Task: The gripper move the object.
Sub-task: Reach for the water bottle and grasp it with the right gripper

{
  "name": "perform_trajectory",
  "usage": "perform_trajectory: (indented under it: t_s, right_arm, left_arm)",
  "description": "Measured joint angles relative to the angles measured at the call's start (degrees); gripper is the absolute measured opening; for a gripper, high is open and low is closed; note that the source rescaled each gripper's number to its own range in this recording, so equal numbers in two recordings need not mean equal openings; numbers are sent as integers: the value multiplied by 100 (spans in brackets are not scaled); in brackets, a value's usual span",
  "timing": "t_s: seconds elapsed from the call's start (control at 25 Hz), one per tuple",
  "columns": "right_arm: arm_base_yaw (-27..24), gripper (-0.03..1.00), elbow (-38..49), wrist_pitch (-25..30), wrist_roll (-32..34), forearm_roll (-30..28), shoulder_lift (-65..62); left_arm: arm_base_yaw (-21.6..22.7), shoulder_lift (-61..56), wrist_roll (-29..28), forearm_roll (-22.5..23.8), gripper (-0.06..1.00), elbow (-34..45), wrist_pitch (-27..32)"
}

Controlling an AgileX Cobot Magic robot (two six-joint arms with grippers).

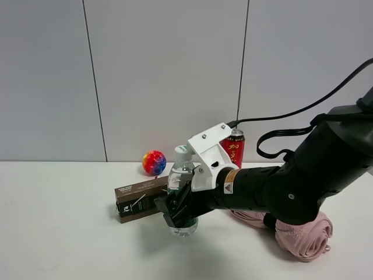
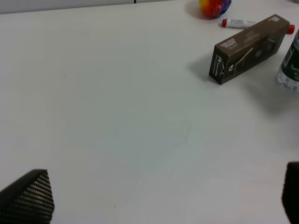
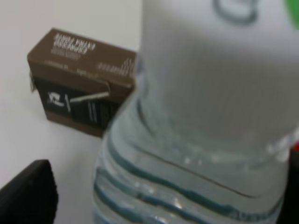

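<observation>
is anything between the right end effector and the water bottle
Nothing visible: the water bottle stands between the right end effector's fingers. The brown box lies close on its left in the high view.

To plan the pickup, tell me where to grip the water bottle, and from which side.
Grip the water bottle at its ribbed lower body, coming from the right of the high view. It stands upright, with the brown box close on its left. The right claw straddles it there.
</observation>
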Motion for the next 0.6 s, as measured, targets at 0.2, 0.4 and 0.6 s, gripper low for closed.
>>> perform_trajectory:
  t_s: [0.2,0.4,0.6]
  right_arm:
    - [0,40,0,-26,-209,136,0]
    - [0,1,0,-42,-236,193,0]
    - [0,1,0,-42,-236,199,0]
  left_arm:
    - [0,0,0,0,100,0,0]
    - [0,0,0,0,100,0,0]
    - [0,0,0,0,100,0,0]
